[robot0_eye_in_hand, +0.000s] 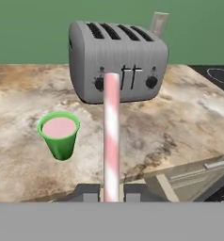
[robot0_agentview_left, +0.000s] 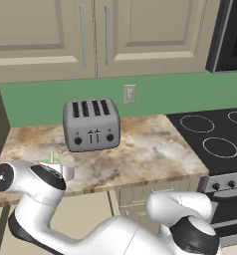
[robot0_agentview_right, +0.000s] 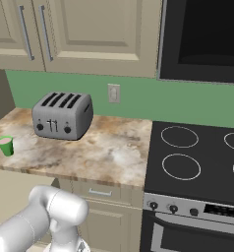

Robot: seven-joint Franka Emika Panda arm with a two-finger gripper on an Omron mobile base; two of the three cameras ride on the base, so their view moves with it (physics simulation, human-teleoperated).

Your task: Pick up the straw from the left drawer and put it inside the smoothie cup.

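1. The straw (robot0_eye_in_hand: 111,136) is already out of the drawer and in the gripper (robot0_eye_in_hand: 111,194): in the hand view the two dark tips are closed in on its lower end, and it rises straight up from between them
2. What is left, by my judgement, is to carry the straw over the cup (robot0_eye_in_hand: 60,133), lower it into the pink smoothie and let go; the straw's line runs to the right of the cup in the hand view, well apart from it, so the sideways shift is not yet done
3. The cup stands upright on the desk (robot0_eye_in_hand: 180,127), near the front edge and in front of the toaster's (robot0_eye_in_hand: 117,60) left end; in the right base view it is a small green shape (robot0_agentview_right: 6,145) at the desk's far left
4. The straw is a thin straight stick with pale pink and white spiral stripes
5. The cup is smooth bright green, tapering toward its base, with a flat pink surface at the rim
6. The toaster is a rounded grey metal box with four slots; the desk is mottled brown and cream stone
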